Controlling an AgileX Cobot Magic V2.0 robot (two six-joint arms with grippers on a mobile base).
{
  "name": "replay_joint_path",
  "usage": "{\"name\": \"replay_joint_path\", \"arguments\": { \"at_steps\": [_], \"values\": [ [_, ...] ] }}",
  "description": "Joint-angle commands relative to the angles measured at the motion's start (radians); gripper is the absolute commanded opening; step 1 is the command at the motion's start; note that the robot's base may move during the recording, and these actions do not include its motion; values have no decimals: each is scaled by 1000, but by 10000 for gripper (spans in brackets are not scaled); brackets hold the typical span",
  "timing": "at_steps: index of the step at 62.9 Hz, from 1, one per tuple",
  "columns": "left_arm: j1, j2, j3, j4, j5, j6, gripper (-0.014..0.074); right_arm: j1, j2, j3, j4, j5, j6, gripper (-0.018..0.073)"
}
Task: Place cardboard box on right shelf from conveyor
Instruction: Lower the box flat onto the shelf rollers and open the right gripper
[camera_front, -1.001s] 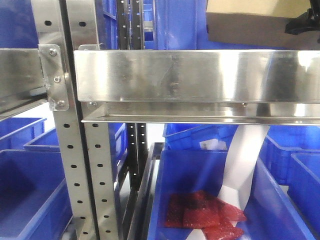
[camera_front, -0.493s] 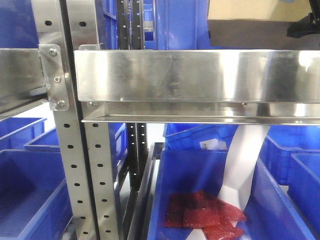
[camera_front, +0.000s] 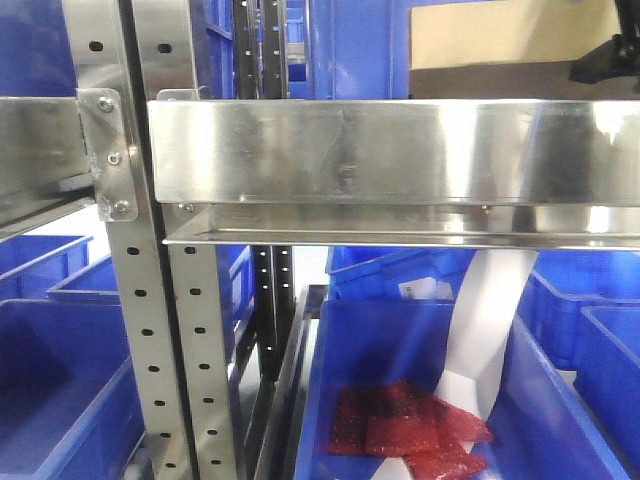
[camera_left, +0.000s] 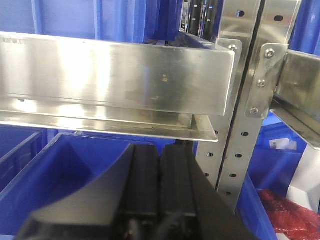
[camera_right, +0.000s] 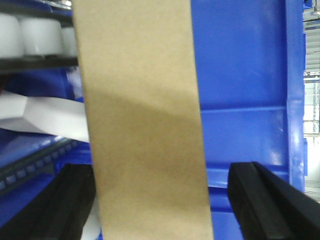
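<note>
The tan cardboard box (camera_front: 495, 50) shows at the top right, just behind the wide front rail of the stainless right shelf (camera_front: 400, 150); the rail hides the box's underside. In the right wrist view the box (camera_right: 145, 125) stands between the two black fingers of my right gripper (camera_right: 160, 172), which is open: blue bin shows in a gap between the box and the right finger (camera_right: 265, 200). The right gripper's dark tip (camera_front: 608, 55) is beside the box's right end. My left gripper (camera_left: 160, 165) is shut on nothing, low in front of the racks. The conveyor is out of view.
Perforated steel uprights (camera_front: 115, 250) join the right shelf to a second steel shelf on the left (camera_left: 115, 75). Blue bins (camera_front: 420, 390) sit below, one holding red bags (camera_front: 410, 430) and a white strip (camera_front: 485, 330). More blue bins stand behind the box.
The box's lit top face now shows more and it sits slightly further left. The right gripper tip has barely shifted. The left arm is still.
</note>
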Motion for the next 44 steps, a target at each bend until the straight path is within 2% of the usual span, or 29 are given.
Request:
{"name": "replay_joint_path", "arguments": {
  "at_steps": [1,23,30,37,44],
  "values": [
    [-1,-8,10,1,-86,-5,-116,6,-51,-10,13,-23,-5,634],
    [-1,-8,10,1,-86,-5,-116,6,-211,106,91,-23,-5,634],
    [-1,-8,10,1,-86,-5,-116,6,-265,120,156,-25,-5,634],
    [-1,-8,10,1,-86,-5,-116,5,-319,124,294,-24,-5,633],
    [-1,-8,10,1,-86,-5,-116,-1,-367,124,503,-15,-5,596]
  ]
}}
